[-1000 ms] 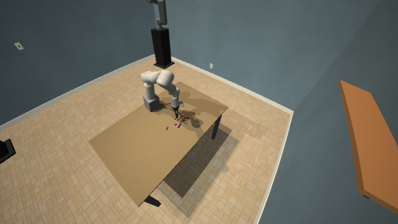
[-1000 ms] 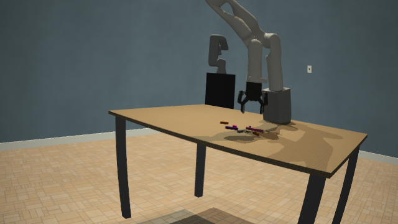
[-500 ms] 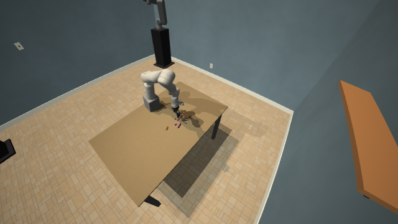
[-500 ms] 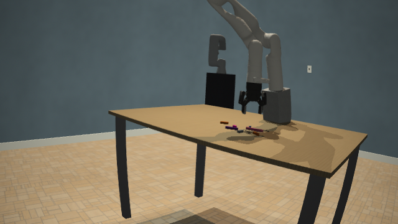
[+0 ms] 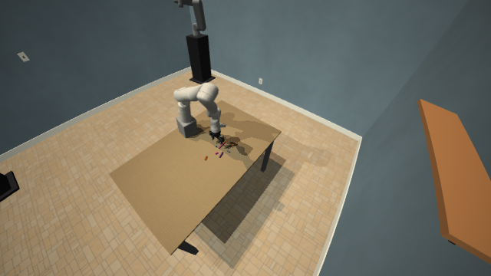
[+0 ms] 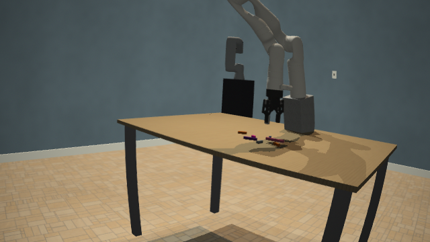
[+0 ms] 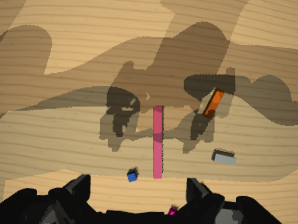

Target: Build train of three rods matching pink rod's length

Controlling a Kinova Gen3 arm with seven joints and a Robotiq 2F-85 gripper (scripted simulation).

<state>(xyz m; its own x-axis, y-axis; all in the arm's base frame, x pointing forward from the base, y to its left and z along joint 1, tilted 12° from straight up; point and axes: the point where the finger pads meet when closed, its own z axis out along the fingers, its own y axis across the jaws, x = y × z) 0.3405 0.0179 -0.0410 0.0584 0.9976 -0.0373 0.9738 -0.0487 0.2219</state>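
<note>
The black two-fingered tool is held spread wide and empty above the tan wooden bench. The long flat pink rod is seen directly below it, lengthwise between the fingers' shadows. A short blue rod, a grey rod and an orange rod are scattered nearby, apart from one another. No train appears begun; all three placements seemingly remain.
</note>
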